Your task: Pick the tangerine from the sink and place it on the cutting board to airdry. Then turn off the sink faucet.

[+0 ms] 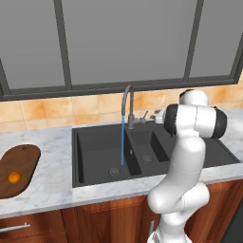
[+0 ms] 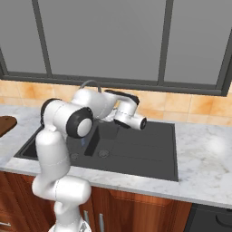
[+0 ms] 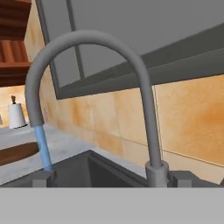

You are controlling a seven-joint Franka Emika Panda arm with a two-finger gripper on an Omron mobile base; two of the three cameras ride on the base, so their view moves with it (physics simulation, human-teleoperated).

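1. Across the marble counter (image 1: 52, 182) sits one black sink (image 1: 95, 161) with two basins, the big one left and the small one right, one drain apiece. Both basins look bare of fruit.
2. One white arm (image 1: 182, 166) rises at the near right and bends over the sink's right side. I judge it is reaching for the lever, since shutting off the water is the job left.
3. One dark board (image 1: 21, 166) lies flat on the counter, far left, well apart from the sink. That seems a sensible dry spot away from splashes.
4. One grey faucet (image 1: 127, 107) stands behind the divider, its spout arching over the big basin. A blue stream (image 1: 122, 142) falls from it, so it is running.
5. One gripper (image 2: 136, 121) sits close by the faucet's base, fingers spread wide, holding nothing.
6. One tangerine (image 1: 14, 177) rests on the board's near end.
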